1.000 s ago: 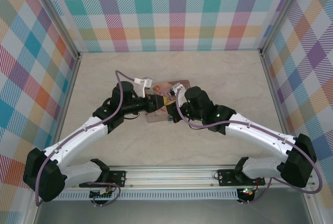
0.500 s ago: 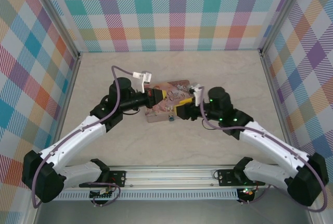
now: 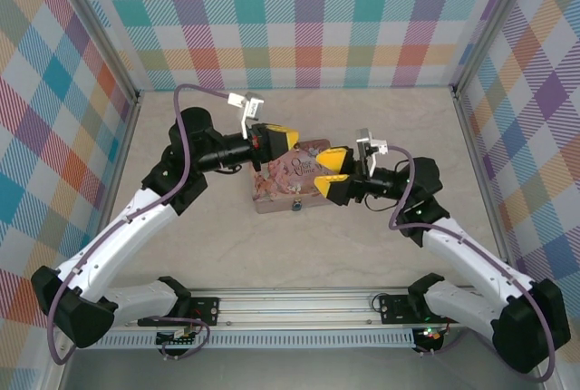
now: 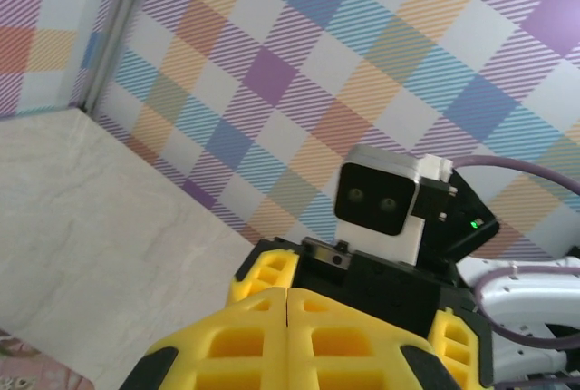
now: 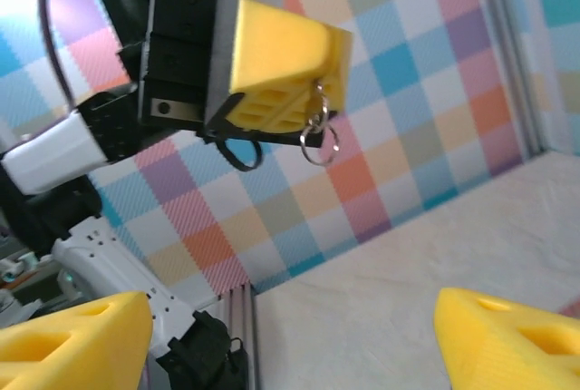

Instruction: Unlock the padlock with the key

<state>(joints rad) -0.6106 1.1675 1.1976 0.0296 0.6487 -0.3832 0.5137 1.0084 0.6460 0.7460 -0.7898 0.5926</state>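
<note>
I judge nothing unlocked yet: my left claw (image 3: 292, 137) hangs clenched above the tin (image 3: 279, 187), apparently on the key, whose rings (image 5: 321, 140) dangle from it, my right claw (image 3: 319, 175) gapes empty, and the padlock (image 3: 297, 206), I think, lies at the tin's near edge, mid-table.

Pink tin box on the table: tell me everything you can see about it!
The pink rectangular tin box lies flat on the pale marbled table, turned a little askew. Its top carries a printed picture with curly writing, too small to read. The left gripper hangs over its far edge and the open right gripper over its right end; neither touches it. A tiny padlock sits by its near edge.
</note>
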